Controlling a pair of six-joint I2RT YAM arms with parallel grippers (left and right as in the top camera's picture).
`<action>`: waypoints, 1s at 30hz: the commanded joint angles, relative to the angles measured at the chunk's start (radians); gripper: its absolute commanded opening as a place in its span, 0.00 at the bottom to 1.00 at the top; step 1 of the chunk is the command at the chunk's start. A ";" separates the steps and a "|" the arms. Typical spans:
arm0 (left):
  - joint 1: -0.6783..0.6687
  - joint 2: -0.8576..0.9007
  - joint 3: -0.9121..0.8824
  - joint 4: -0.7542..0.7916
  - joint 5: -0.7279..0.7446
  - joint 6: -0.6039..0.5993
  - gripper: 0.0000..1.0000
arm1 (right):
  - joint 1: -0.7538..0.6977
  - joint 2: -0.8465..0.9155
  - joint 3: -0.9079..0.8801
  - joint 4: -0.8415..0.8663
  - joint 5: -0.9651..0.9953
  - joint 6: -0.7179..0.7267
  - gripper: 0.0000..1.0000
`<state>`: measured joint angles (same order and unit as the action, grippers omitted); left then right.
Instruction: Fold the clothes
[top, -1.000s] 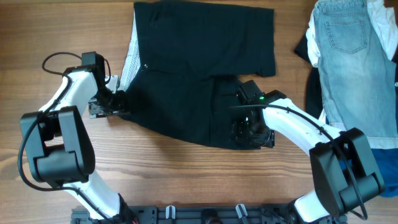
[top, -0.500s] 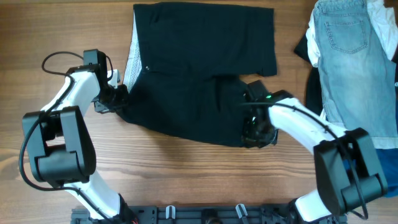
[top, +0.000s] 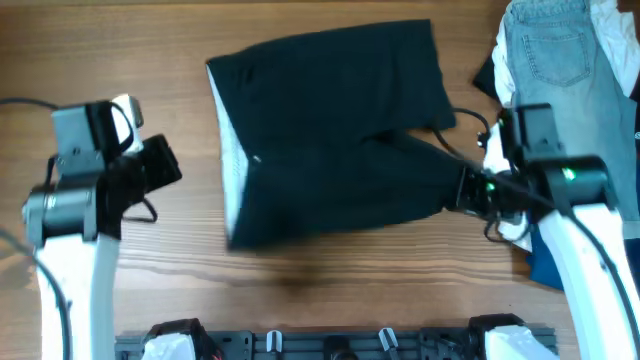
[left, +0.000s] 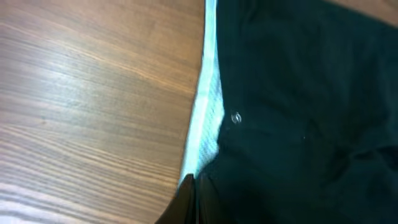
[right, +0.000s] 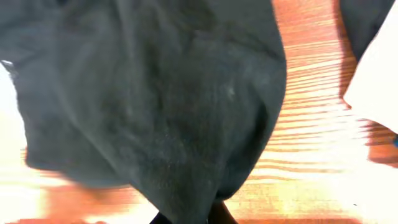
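Black shorts (top: 330, 130) are over the middle of the wood bench (top: 100, 60), blurred, with a pale lining strip (top: 228, 160) down their 9 o'clock edge. Right hand (top: 468, 190) is at the shorts' 4 o'clock corner, clamped on it, and the cloth is drawn into a point toward the hand. In the right wrist view the dark fabric bunches down into the fingers at 6 o'clock of the frame, with bare wood beyond. Left hand (top: 163, 166) is at 9 o'clock of the shorts, and from overhead a strip of bare bench shows between them. In the left wrist view the fingertips (left: 200, 202) are narrow, pressed together right at the lining edge; cannot tell if any cloth is pinched. A small round snap (left: 236, 117) sits on the black fabric just beside the lining. The pile at 2 o'clock of the bench has a denim garment (top: 560, 90) on top and white cloth (top: 612, 25) showing at its 3 o'clock side.
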<state>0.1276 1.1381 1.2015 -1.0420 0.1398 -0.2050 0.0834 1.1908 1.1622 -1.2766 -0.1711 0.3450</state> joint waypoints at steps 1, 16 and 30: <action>0.006 -0.085 -0.003 -0.029 -0.003 -0.021 0.04 | -0.005 -0.078 0.040 0.043 0.024 -0.016 0.04; -0.368 0.310 -0.015 -0.213 0.163 -0.068 0.64 | -0.004 0.259 0.040 0.206 0.044 -0.068 0.38; -0.641 0.346 -0.407 0.082 0.141 -0.502 0.70 | -0.004 0.259 0.040 0.246 0.044 -0.091 0.59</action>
<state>-0.5053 1.4792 0.8490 -1.0107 0.2901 -0.5884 0.0830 1.4429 1.1866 -1.0374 -0.1337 0.2665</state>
